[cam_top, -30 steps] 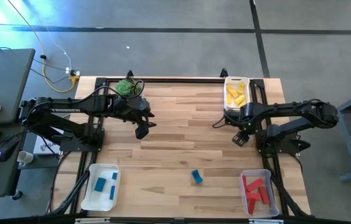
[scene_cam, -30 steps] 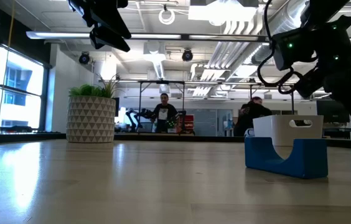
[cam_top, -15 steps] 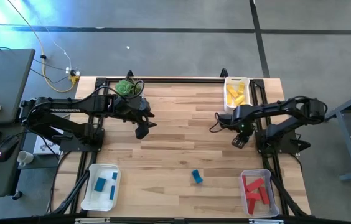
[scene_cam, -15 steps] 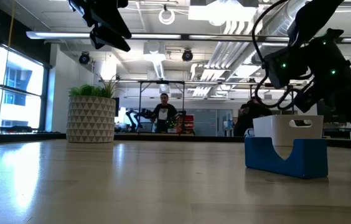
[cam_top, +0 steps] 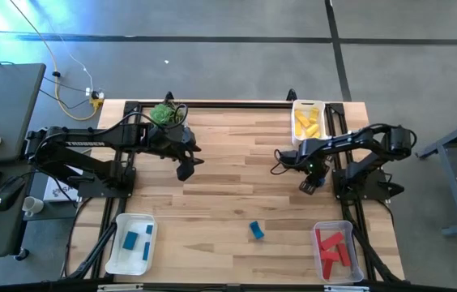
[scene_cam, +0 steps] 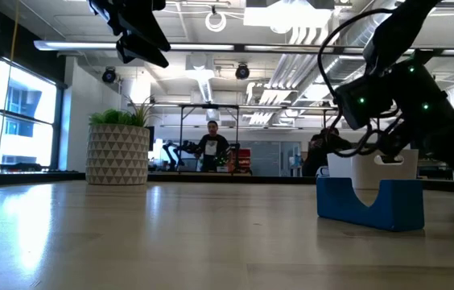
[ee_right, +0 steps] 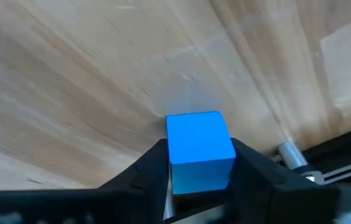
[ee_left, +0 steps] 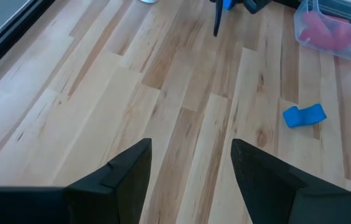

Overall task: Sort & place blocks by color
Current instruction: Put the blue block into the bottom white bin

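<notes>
Nearest the front edge of the table [cam_top: 228, 203] sit two trays: a white tray [cam_top: 130, 242] at the left corner holding three blue blocks [cam_top: 138, 242], and a clear tray [cam_top: 337, 251] at the right corner holding the red blocks [cam_top: 333, 247]. Between them, nearer the right, a loose blue arch-shaped block [cam_top: 256, 230] lies alone on the wood – the low view shows it standing with its notch upward.

At mid-table on the right, the right claw [cam_top: 310, 183] hangs over the boards just beside its arm's base, its fingers [ee_right: 150, 174] pinching a blue cube [ee_right: 198, 151] from both sides, as the right wrist view shows. Level with it on the left, the left claw [cam_top: 184, 171] hangs above bare wood with its fingers [ee_left: 126, 180] spread and nothing between them.

Farther back, a potted green plant [cam_top: 166, 113] stands at the rear left, close to the left arm, and a tray of yellow blocks [cam_top: 308, 122] rests at the rear right corner. Beyond the table – in the low view – two people [scene_cam: 212, 151] are in the room behind.
</notes>
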